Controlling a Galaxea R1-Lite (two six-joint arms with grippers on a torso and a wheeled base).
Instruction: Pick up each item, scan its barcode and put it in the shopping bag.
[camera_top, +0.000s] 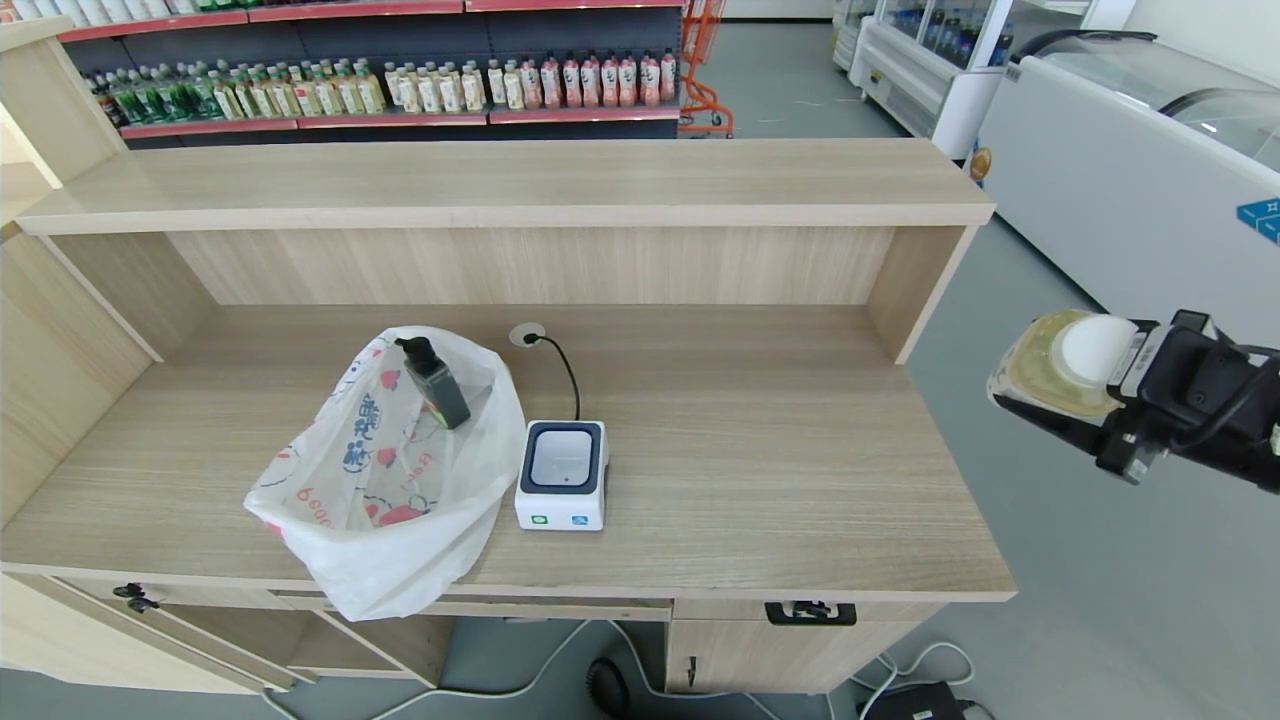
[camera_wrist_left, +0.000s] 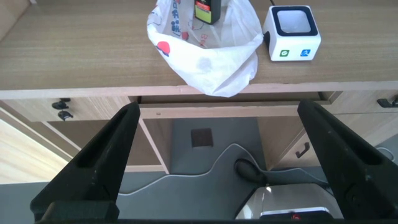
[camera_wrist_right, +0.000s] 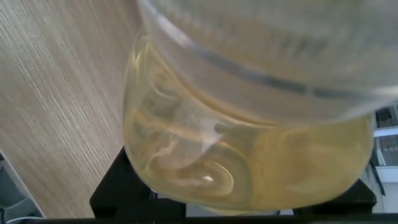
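Fig.: task stage. 1 item, a dark pump bottle (camera_top: 435, 385), is in the shopping bag (camera_top: 385, 520) just left of the scanner (camera_top: 562, 475). Item 2, a yellow-liquid bottle (camera_top: 1040, 385), is clamped in the R gripper (camera_top: 1065, 400) well right of the scanner, off the counter (camera_top: 780, 470), apparently unscanned. White cap (camera_top: 1095, 347) faces up; long axis approx. upright. L gripper (camera_wrist_left: 217, 115): jaws spread, empty.

We see a light wooden checkout surface (camera_top: 780, 450) with a raised ledge (camera_top: 500, 185) along its back. Beyond it stand shelves (camera_top: 400, 121) of bottled drinks (camera_top: 560, 82); white chest freezers (camera_top: 1110, 190) line the grey floor (camera_top: 1120, 620) on the right.
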